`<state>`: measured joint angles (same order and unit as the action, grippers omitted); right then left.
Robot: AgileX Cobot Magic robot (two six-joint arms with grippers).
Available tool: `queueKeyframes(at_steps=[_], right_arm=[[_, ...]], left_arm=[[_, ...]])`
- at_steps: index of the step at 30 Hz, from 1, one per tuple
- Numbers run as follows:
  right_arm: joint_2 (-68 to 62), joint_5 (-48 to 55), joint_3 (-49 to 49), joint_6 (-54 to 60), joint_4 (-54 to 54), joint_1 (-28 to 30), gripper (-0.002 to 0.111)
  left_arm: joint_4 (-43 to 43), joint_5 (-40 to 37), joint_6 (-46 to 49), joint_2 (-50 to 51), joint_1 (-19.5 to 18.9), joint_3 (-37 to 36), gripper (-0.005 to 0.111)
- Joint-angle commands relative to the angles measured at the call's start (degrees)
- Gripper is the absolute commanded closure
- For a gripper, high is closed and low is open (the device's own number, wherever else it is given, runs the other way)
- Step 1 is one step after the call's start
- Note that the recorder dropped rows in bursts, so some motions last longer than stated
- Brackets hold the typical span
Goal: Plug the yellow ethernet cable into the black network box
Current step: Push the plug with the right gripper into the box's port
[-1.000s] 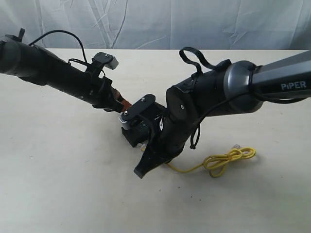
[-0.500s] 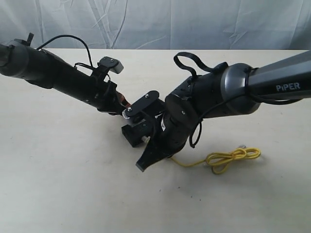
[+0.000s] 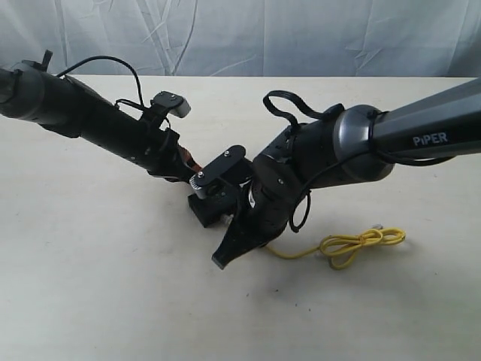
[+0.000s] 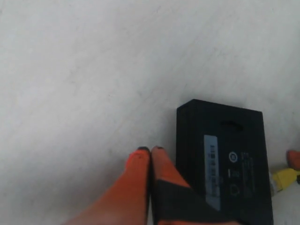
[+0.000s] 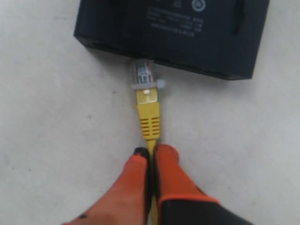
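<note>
The black network box (image 5: 173, 28) lies flat on the table, white label strip up (image 4: 212, 171). My right gripper (image 5: 151, 151) is shut on the yellow ethernet cable (image 5: 148, 117) just behind its boot. The clear plug (image 5: 144, 74) points at the box's port side and its tip touches it; how deep it sits I cannot tell. My left gripper (image 4: 150, 150) is shut on nothing, its orange fingertips (image 4: 161, 161) close beside one long side of the box. In the exterior view both grippers, left (image 3: 192, 167) and right (image 3: 239, 226), meet at the box (image 3: 207, 212), and the cable's knotted loop (image 3: 357, 244) lies on the right.
A pale tabletop (image 3: 113, 286) with a white cloth backdrop (image 3: 248, 34) behind it. The right arm's body (image 3: 323, 154) hangs over the area right of the box.
The right arm has swung a little left, bringing the plug up to the box. The cable's loop slid slightly right. The left arm came down a little.
</note>
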<state>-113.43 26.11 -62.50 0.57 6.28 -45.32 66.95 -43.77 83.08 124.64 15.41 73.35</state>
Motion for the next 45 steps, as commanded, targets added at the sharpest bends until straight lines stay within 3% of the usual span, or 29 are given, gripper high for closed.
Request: queueKeyframes(at_steps=[1, 14, 31, 45], right_arm=[[-0.1, -1.1, -0.1, 0.7, 0.6, -0.1, 0.109], [1.1, -0.9, -0.1, 10.4, 0.8, -0.1, 0.109], [-0.6, -3.4, -0.1, 10.0, -0.8, -0.1, 0.109], [-0.6, -2.9, -0.1, -2.3, -0.5, 0.0, 0.109]], left_arm=[[-0.2, -1.2, -0.5, 0.0, 0.2, 0.3, 0.107], [-0.2, -1.1, -1.4, 0.0, 0.2, 0.3, 0.107], [-0.4, -1.6, -2.1, 0.0, 0.1, 0.3, 0.107], [-6.9, -6.8, -6.7, 0.0, 0.1, 0.3, 0.107]])
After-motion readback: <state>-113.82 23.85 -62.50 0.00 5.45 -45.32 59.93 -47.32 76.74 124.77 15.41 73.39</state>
